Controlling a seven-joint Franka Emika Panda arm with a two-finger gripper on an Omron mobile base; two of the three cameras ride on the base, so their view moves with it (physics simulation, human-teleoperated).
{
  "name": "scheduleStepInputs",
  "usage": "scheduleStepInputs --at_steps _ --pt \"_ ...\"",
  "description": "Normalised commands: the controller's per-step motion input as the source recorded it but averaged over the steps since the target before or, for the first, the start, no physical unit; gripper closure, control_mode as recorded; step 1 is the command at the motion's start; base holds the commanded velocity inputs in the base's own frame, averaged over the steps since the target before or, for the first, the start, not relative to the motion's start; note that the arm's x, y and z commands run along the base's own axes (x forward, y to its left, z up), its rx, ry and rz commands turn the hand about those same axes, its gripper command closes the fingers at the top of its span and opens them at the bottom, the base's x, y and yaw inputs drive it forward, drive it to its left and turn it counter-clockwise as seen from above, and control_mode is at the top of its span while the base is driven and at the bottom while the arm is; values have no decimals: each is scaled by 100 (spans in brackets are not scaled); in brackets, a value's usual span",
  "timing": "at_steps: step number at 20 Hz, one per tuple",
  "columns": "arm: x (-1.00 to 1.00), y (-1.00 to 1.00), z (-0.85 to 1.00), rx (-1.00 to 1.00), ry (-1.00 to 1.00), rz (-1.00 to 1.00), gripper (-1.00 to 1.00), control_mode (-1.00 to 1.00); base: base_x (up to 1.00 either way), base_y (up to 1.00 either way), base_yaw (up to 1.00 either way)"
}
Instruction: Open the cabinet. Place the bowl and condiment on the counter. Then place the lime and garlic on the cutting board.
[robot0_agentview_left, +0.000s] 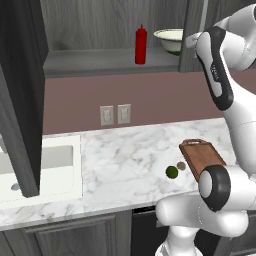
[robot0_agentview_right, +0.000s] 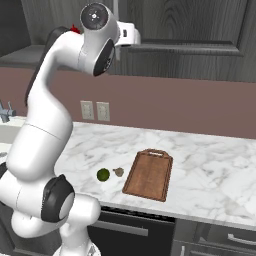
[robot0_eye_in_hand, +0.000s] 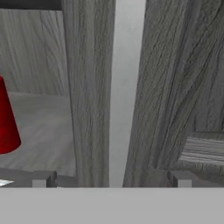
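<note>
My pincer (robot0_eye_in_hand: 111, 178) is spread wide, up by the metal handle (robot0_eye_in_hand: 127, 92) of the cabinet (robot0_agentview_left: 22, 75) door. The condiment (robot0_agentview_left: 141, 45) and the bowl (robot0_agentview_left: 170, 40) sit on the cabinet shelf. Down on the counter (robot0_agentview_left: 125, 160), the lime (robot0_agentview_left: 171, 172) and garlic (robot0_agentview_left: 181, 165) lie just left of the cutting board (robot0_agentview_left: 202, 157).

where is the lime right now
The lime sits on the marble counter, just left of the garlic and the cutting board, not on the board.

Red condiment (robot0_agentview_left: 141, 45), dark-green lime (robot0_agentview_left: 171, 172), reddish-brown cutting board (robot0_agentview_right: 149, 174), grey-veined white counter (robot0_agentview_left: 125, 160).
</note>
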Motion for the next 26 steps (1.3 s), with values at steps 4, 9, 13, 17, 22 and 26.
scheduleStepInputs --at_steps 4,9,13,17,22,26 --pt "12 0 -11 0 0 0 -100 -100 0 0 0" --pt "17 0 -5 0 0 0 -100 -100 0 0 0" --pt "28 -7 -1 0 0 0 -100 -100 0 0 0" --pt "27 -7 0 0 0 0 -100 -100 0 0 0" --pt "24 -5 -1 0 0 0 -100 -100 0 0 0" --pt "19 0 -4 0 0 0 -100 -100 0 0 0"
